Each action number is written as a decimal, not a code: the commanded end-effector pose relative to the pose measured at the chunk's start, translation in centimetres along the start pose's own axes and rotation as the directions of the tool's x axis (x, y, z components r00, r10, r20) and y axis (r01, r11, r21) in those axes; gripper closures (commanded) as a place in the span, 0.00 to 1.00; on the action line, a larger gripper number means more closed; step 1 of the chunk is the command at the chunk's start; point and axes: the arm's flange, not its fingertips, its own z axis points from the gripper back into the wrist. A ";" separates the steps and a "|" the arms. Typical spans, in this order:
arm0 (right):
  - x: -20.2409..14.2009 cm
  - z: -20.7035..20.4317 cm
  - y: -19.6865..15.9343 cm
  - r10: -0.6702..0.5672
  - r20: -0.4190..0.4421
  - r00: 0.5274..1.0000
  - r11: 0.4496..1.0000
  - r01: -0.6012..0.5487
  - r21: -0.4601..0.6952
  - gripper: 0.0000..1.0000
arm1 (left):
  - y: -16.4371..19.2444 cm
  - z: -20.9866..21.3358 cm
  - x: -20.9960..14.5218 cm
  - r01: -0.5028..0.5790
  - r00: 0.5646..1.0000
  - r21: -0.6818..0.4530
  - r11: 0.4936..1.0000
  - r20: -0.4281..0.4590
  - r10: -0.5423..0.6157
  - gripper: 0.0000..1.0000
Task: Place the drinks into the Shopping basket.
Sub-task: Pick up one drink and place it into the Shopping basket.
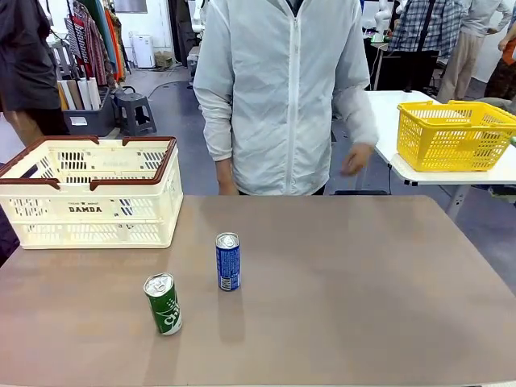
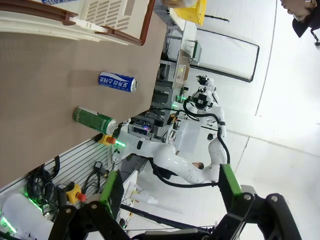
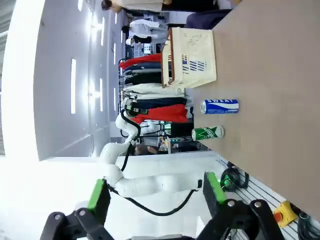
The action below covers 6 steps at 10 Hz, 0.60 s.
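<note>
1. Green can (image 1: 163, 304) stands upright on the table (image 1: 363, 282) near the front edge, left of centre.
2. Blue can (image 1: 228, 261) stands upright just beyond it, slightly right, not touching.
3. Shopping basket (image 1: 89, 230) sits at the far left, well apart from both cans.
4. Left gripper (image 2: 170, 175) and right gripper (image 3: 155, 182) both gape wide, holding nothing.
</note>
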 end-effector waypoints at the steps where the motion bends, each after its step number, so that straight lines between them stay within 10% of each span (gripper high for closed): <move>1: -0.7 -0.5 2.4 -0.025 -0.024 0.999 0.992 0.022 -0.121 0.00 | -0.1 0.1 -0.4 0.002 1.000 0.008 1.000 -0.011 -0.002 0.00; 6: -0.7 -0.5 2.4 -0.025 -0.024 0.999 0.992 0.022 -0.121 0.00 | -4.4 -3.7 -0.6 0.023 0.995 0.101 0.995 -0.102 -0.012 0.00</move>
